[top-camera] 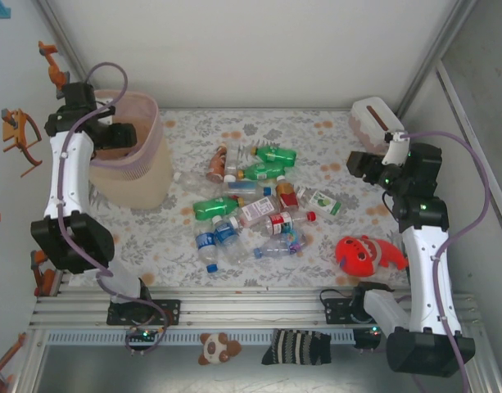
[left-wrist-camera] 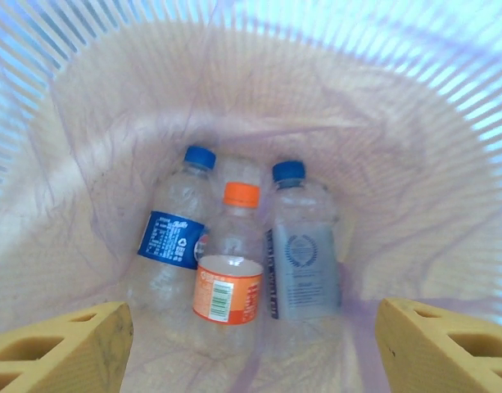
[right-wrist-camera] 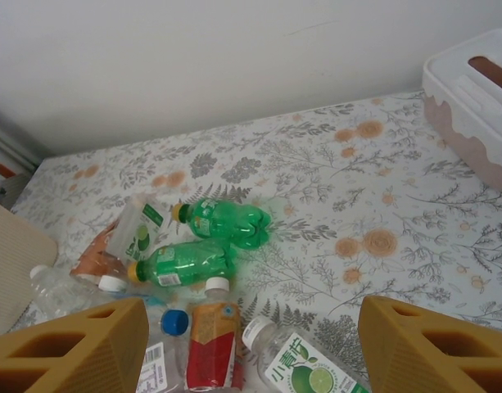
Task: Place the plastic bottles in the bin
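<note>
Starting at the left, the left pincer [top-camera: 111, 135] hangs over the mouth of the pink bin [top-camera: 144, 176], and its wrist camera looks straight down inside. Its jaws stand wide apart with nothing between them. On the bottom of the bin [left-wrist-camera: 70, 98] lie three plastic bottles close together: a blue-capped bottle with a blue label [left-wrist-camera: 173, 229], an orange-capped bottle with an orange label [left-wrist-camera: 230, 270] and a blue-capped bottle with a grey label [left-wrist-camera: 304, 254]. They are directly below the left pincer [left-wrist-camera: 251, 319] and well apart from it. I think the arm is held so high because a bottle can simply fall in from the rim. In the middle of the flowered surface [top-camera: 185, 123] most of the bottles lie on their sides in a loose pile [top-camera: 251, 205], several touching or crossing, so a single one may be difficult to take. Further right, the right pincer [top-camera: 361, 164] hovers above the surface beside the white-pink tissue box [top-camera: 375, 123], turned toward the pile. Its jaws are also apart and empty. In its own camera two green bottles [right-wrist-camera: 226, 221] lie ahead of the right pincer [right-wrist-camera: 252, 327], while a red-labelled bottle [right-wrist-camera: 211, 344] and a lime-labelled bottle [right-wrist-camera: 300, 368] lie nearest, just under the gap of the jaws. The red toy [top-camera: 365, 254] sits near this arm.
</note>
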Action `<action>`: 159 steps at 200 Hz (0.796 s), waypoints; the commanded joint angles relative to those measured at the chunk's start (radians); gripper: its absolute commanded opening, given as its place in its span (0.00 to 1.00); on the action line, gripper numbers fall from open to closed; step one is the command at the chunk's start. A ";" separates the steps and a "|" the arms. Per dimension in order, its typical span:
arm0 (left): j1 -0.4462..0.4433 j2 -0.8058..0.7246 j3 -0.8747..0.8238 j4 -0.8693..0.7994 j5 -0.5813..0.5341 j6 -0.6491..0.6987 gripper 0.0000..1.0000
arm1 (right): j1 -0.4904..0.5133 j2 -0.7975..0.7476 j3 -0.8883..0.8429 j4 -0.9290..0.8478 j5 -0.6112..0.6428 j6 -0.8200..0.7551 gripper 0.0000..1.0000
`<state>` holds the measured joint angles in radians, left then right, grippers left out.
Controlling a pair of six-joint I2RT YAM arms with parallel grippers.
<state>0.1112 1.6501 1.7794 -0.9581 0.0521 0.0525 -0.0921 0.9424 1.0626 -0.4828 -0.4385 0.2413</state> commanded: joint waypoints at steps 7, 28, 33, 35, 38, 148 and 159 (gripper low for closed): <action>0.002 -0.079 0.022 -0.008 0.124 -0.062 0.76 | 0.015 -0.001 0.033 -0.012 -0.032 0.020 0.68; 0.001 -0.130 0.014 0.009 0.172 -0.100 0.75 | 0.021 -0.002 0.035 -0.025 -0.034 0.020 0.67; -0.001 -0.142 0.012 0.011 0.180 -0.110 0.75 | 0.022 -0.004 0.035 -0.028 -0.035 0.021 0.67; -0.001 -0.147 0.011 0.013 0.184 -0.114 0.75 | 0.023 -0.005 0.035 -0.029 -0.036 0.021 0.67; -0.002 -0.154 0.009 0.015 0.190 -0.120 0.75 | 0.024 -0.006 0.035 -0.030 -0.037 0.021 0.67; -0.330 -0.366 -0.106 0.044 0.063 -0.241 0.74 | 0.043 -0.013 0.019 -0.047 -0.027 0.028 0.67; -0.380 -0.380 -0.130 0.050 0.030 -0.261 0.73 | 0.045 -0.011 0.017 -0.048 -0.028 0.028 0.67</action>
<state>-0.1875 1.3048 1.6932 -0.9234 0.1665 -0.1486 -0.0570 0.9405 1.0653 -0.5205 -0.4564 0.2626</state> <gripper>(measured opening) 0.740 0.672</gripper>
